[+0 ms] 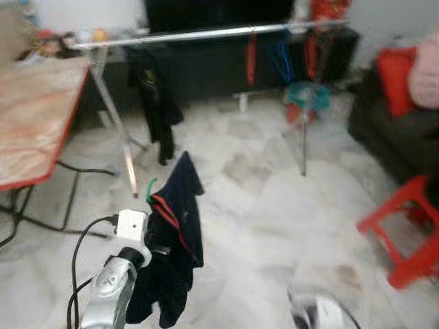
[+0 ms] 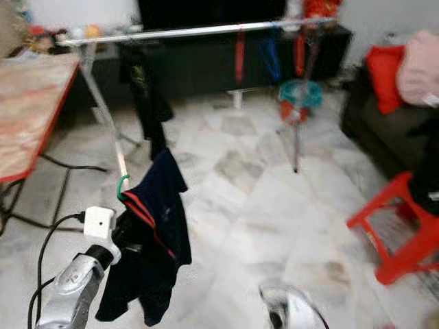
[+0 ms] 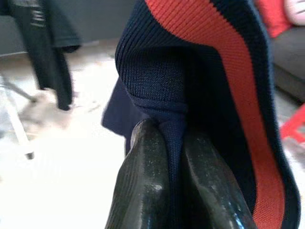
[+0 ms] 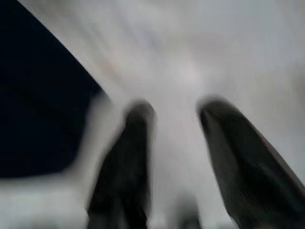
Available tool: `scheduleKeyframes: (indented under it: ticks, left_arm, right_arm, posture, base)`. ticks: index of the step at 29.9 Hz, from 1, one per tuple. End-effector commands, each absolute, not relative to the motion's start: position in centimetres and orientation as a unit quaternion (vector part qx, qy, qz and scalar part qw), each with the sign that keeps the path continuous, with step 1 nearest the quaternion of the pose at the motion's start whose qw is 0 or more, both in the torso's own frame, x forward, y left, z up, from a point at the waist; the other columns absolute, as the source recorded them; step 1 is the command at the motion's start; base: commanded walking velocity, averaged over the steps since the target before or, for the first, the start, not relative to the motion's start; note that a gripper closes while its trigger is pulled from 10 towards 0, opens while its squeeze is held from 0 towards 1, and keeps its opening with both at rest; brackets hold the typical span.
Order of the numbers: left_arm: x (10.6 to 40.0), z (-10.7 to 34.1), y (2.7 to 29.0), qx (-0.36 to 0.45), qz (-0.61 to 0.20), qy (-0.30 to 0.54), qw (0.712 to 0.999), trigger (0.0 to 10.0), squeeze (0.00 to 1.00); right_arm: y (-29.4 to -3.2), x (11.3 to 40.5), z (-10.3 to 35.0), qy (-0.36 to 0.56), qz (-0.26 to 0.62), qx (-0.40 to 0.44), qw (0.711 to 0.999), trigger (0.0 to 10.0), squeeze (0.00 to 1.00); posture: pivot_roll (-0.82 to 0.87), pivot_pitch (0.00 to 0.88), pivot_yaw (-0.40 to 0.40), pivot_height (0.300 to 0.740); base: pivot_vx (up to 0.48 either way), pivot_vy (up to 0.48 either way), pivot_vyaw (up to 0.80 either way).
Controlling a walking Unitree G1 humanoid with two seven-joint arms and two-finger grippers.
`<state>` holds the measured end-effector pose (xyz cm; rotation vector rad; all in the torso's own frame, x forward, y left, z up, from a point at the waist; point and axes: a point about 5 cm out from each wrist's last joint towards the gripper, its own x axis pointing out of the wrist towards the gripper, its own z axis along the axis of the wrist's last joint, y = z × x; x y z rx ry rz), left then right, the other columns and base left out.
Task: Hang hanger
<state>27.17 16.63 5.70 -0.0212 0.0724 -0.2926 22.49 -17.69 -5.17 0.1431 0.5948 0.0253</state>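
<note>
Left gripper raised low in front of the robot, its two black fingers pinched tight on a fold of a navy garment with a red stripe. Garment draped over a hanger, of which only a green hook showed, poking up just above the cloth. Held well short of the silver clothes rail running across the far side of the room. Black garment already hung near the rail's left end; red and blue items hung farther to the right. Rail's slanted metal leg planted on the pale marble floor between the held garment and the desk with its red edge at far left. White camera box with a black cable mounted on the silver left arm.

Right gripper kept low at the robot's right side, fingers parted with pale floor showing between them, though heavily blurred, so perhaps in motion. Silver right arm just visible at the bottom edge of the head views. Red stool stood at right on the floor, near a dark sofa with a red cushion.
</note>
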Motion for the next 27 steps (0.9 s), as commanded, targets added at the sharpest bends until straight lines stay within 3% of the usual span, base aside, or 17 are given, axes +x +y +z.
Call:
scheduleKeyframes:
  ticks: [1,9,18,21,22,27]
  left_arm:
    - [27.3,6.6,17.3,-0.004,-0.141,0.021,0.990,10.0,0.00]
    - [27.6,7.5,17.4,0.007,-0.176,0.017,0.984,10.0,0.00]
    - [28.0,8.7,16.6,0.024,-0.254,0.029,0.967,10.0,0.00]
    - [28.1,8.9,16.4,0.038,-0.275,0.039,0.960,10.0,0.00]
    - [28.5,9.3,16.4,0.030,-0.274,0.036,0.961,10.0,0.00]
    - [28.9,10.4,15.7,0.011,-0.287,0.025,0.958,10.0,0.00]
  right_arm:
    - [-17.9,21.7,-5.6,0.297,0.007,0.068,0.952,10.0,0.00]
    - [-17.9,24.8,-2.8,0.207,0.024,0.079,0.975,10.0,0.00]
    - [-17.2,27.5,1.9,0.093,0.156,0.059,0.982,10.0,0.00]
    - [-16.6,27.7,3.4,0.070,0.221,0.083,0.969,10.0,0.00]
    - [-16.0,27.4,4.6,0.054,0.276,0.088,0.956,10.0,0.00]
    - [-14.5,26.6,7.0,0.028,0.375,0.164,0.912,10.0,0.00]
  posture:
    - [-0.07,0.010,0.037,0.740]
    - [-0.07,0.000,0.042,0.740]
    - [-0.07,0.000,0.041,0.740]
    - [-0.08,0.004,0.045,0.740]
    - [-0.08,0.009,0.047,0.740]
    - [-0.08,0.018,0.051,0.740]
  base:
    - [0.000,0.000,0.00]
    - [0.000,0.000,0.00]
    - [0.000,0.000,0.00]
    - [0.000,0.000,0.00]
    - [0.000,0.000,0.00]
    - [0.000,0.000,0.00]
